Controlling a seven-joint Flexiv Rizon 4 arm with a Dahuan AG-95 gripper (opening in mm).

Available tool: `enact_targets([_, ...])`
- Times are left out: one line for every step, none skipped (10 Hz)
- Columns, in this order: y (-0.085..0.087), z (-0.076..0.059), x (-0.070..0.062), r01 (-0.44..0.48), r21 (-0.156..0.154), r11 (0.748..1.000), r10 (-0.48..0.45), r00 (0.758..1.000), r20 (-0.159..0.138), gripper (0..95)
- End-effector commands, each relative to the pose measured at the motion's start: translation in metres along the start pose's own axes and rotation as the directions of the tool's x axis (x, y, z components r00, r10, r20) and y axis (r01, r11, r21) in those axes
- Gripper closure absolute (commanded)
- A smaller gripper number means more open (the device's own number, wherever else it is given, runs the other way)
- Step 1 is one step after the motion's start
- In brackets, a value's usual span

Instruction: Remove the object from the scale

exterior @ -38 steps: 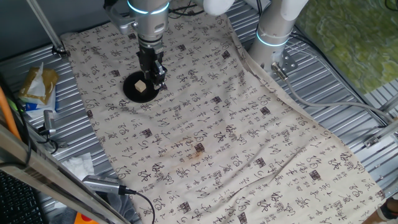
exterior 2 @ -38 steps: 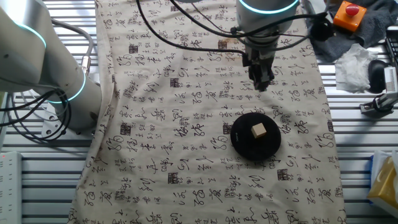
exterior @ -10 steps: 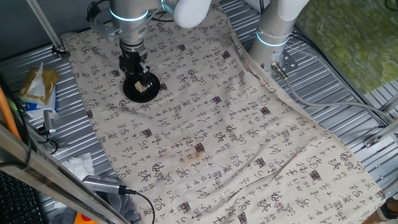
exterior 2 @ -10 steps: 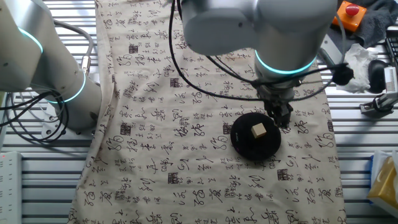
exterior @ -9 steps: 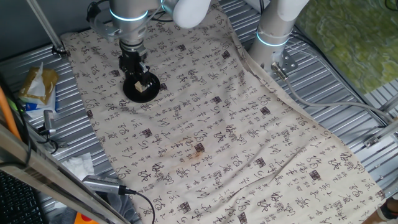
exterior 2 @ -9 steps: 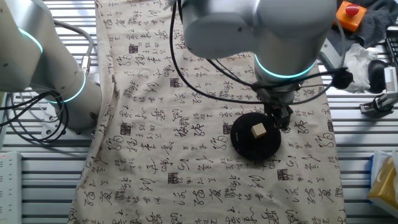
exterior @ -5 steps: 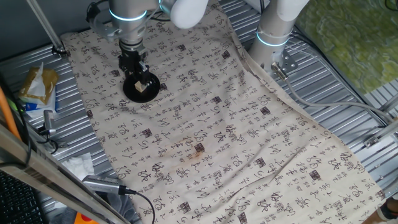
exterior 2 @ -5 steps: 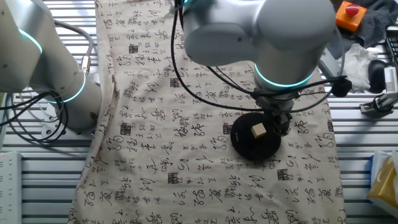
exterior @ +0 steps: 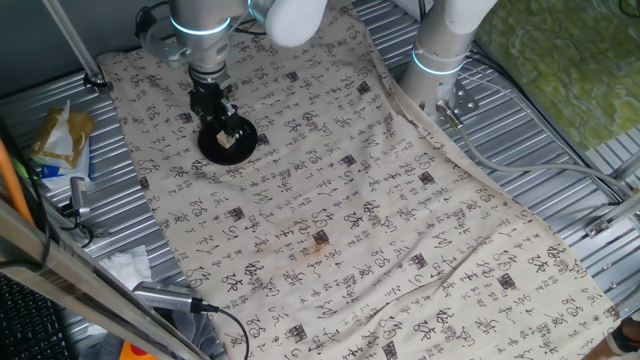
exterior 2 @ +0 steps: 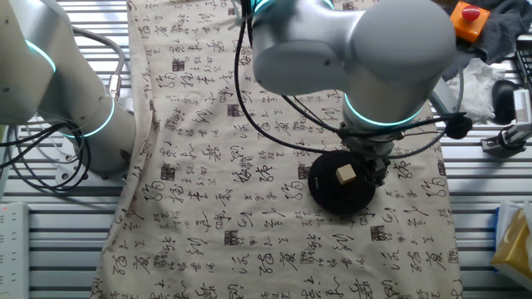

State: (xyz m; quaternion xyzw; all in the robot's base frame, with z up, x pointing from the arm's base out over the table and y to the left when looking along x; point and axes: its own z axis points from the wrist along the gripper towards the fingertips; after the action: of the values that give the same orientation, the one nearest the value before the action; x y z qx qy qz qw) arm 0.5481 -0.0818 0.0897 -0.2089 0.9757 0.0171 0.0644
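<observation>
The scale (exterior: pixel 227 142) is a small flat round black disc on the printed cloth, left of centre in one fixed view and right of centre in the other (exterior 2: pixel 332 193). The object, a tiny tan wooden cube (exterior: pixel 228 141), sits on the disc and also shows in the other view (exterior 2: pixel 346 174). My gripper (exterior: pixel 218 115) hangs low over the disc's rim, close beside the cube. In the other view it is at the disc's right edge (exterior 2: pixel 376 169), under the arm's wrist. The cube is not between visible fingers. The gap between the fingers is too small and dark to judge.
A flat brownish stain (exterior: pixel 320 238) marks the cloth's middle. A second arm's base (exterior: pixel 440 60) stands at the cloth's far edge and also shows in the other view (exterior 2: pixel 58 91). Cables, tissue and an orange box with a red button (exterior 2: pixel 465 21) lie beside the cloth.
The arm has come from the cloth beside the disc to its rim and lowered a little further beside the cube. The cube and disc have not moved.
</observation>
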Motion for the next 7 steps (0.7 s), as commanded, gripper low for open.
enact_targets([-0.0007, 0.0024, 0.0009, -0.026, -0.017, 1.0, 0.026, 0.999, -0.034, 38.0])
enact_targets([-0.0006, 0.0029, 0.0009, -0.041, -0.027, 0.999, 0.039, 0.997, -0.06, 38.0])
enact_targets([-0.0006, 0.0036, 0.001, -0.05, -0.032, 0.998, 0.047, 0.995, -0.085, 38.0])
enact_targets([-0.0005, 0.0045, 0.0011, -0.051, -0.035, 0.998, 0.048, 0.995, -0.092, 38.0])
enact_targets([-0.0004, 0.0064, 0.0011, -0.053, -0.039, 0.998, 0.049, 0.993, -0.104, 38.0])
enact_targets([0.0, 0.0094, 0.0014, -0.054, -0.046, 0.997, 0.048, 0.991, -0.122, 38.0])
enact_targets([0.0003, 0.0118, 0.0017, -0.057, -0.055, 0.997, 0.048, 0.988, -0.148, 38.0])
